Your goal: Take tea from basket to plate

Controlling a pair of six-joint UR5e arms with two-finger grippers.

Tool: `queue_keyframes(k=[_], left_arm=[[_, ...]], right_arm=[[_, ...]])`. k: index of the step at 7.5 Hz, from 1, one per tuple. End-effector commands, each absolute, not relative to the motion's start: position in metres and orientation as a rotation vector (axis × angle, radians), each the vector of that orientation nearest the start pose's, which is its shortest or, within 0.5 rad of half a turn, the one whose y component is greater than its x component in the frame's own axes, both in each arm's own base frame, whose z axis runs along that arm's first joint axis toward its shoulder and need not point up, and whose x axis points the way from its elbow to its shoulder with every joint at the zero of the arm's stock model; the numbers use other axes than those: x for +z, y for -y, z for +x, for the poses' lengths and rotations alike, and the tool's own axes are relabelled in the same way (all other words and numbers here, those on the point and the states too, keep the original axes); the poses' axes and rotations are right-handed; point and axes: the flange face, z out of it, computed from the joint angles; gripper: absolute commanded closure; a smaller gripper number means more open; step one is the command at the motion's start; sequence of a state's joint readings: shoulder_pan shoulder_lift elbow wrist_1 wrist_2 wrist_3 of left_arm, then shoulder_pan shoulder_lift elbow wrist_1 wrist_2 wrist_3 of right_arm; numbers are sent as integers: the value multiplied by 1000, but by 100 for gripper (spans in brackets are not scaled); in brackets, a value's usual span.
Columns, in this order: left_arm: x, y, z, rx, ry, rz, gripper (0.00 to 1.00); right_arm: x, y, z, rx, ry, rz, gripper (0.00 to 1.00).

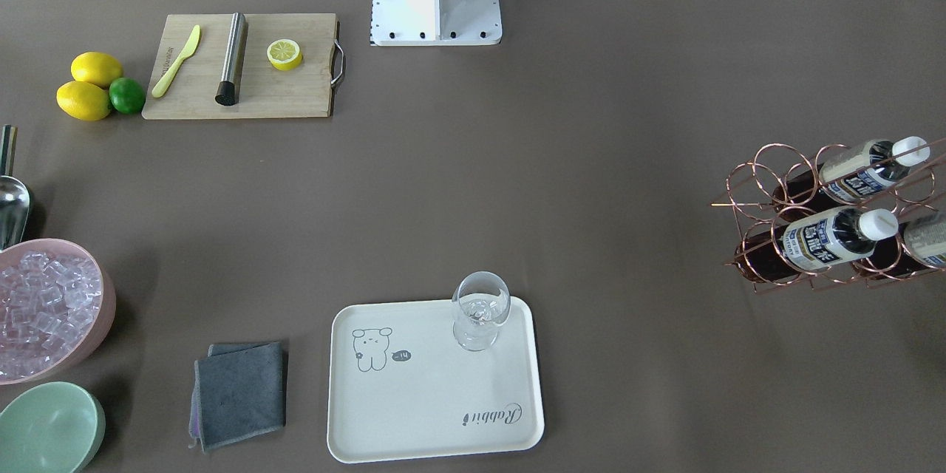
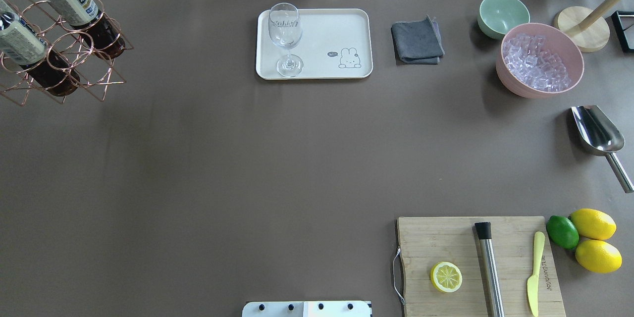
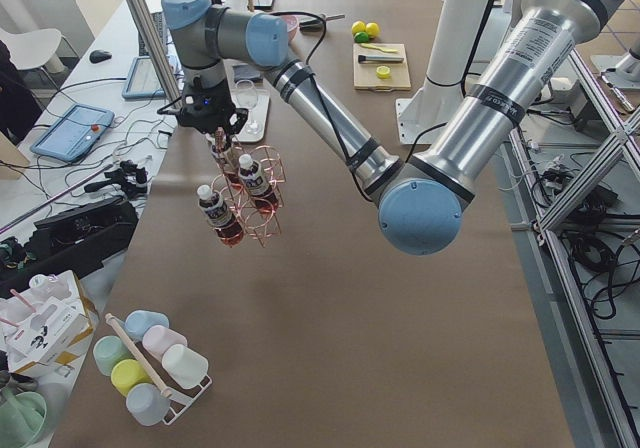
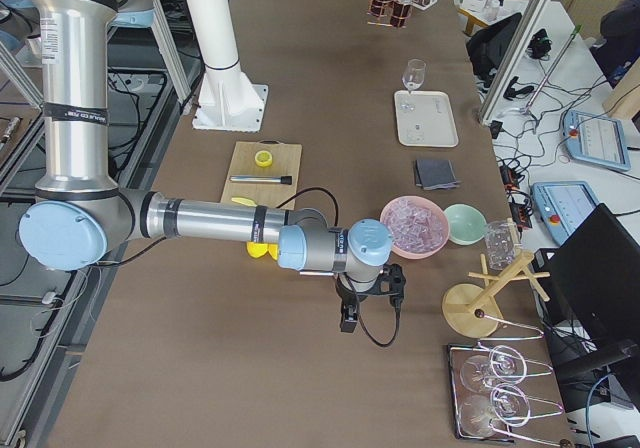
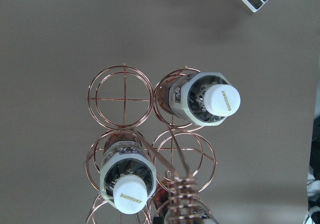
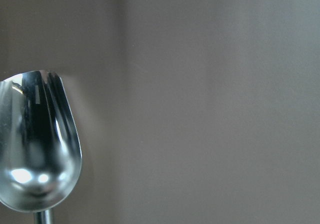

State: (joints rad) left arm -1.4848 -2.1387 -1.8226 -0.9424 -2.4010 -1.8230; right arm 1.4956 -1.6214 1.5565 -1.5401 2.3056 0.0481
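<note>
A small clear white-capped bottle of dark tea [image 5: 222, 100] stands in the rose-gold wire basket [image 5: 125, 99], at the far left corner of the worktop [image 2: 247, 158]. Left jaws hang above the basket. Left jaws, right jaws: the first apart or together, cannot tell; the second wide apart. Best to centre on the cap, miss the tall wire handle [image 5: 179, 196], lift straight. Cream rectangular tray [image 2: 322, 29] lies well apart.

Two fixed cameras look steeply down on the table [image 2: 198, 168] from its opposite long edges, one behind the robot's base [image 2: 307, 308] and one facing it. Both take in the plate [image 2: 327, 29], the cutting board [image 2: 436, 237] and the basket [image 5: 125, 99] at the left-arm end. Two more stand high and farther back at either short end, looking along the whole length, sharing plate and basket. The wrist cameras sit close: left straight down over the basket's cells, a cup-rack corner at its top edge; right low over bare surface beside the steel scoop [image 6: 37, 154], which the overhead view also holds.
</note>
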Motion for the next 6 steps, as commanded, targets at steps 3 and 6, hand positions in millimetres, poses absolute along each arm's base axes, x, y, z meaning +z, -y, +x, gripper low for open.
queue_keyframes(k=[3, 6], left_arm=[[161, 558, 94, -1545, -748, -725, 100], [85, 529, 192, -1602, -700, -800, 100]], right_arm=[[682, 473, 31, -18, 734, -63, 0], [683, 474, 30, -22, 732, -64, 0]])
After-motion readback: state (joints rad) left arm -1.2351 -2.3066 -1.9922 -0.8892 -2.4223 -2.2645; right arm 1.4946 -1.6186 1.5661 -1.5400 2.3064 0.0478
